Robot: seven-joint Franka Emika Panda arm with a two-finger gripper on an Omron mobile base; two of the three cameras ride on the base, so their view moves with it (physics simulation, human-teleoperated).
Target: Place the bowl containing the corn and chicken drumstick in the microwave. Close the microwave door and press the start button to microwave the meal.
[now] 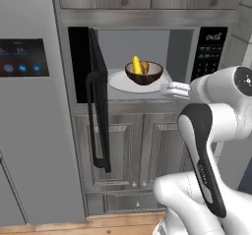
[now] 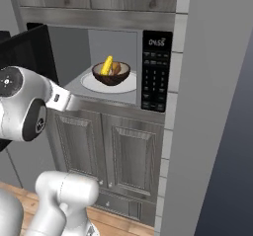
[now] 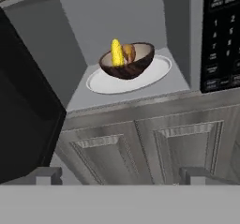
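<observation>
Bowl [image 3: 126,60] inside microwave [image 3: 213,35], beyond empty hand [image 3: 119,175]

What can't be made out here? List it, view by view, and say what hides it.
- Drumstick: in the left base view the corn and the bowl rim cover most of it.
- Button panel: in the right base view the key labels are too small to read.
- Microwave door: cropped by the hand view's left edge.
</observation>
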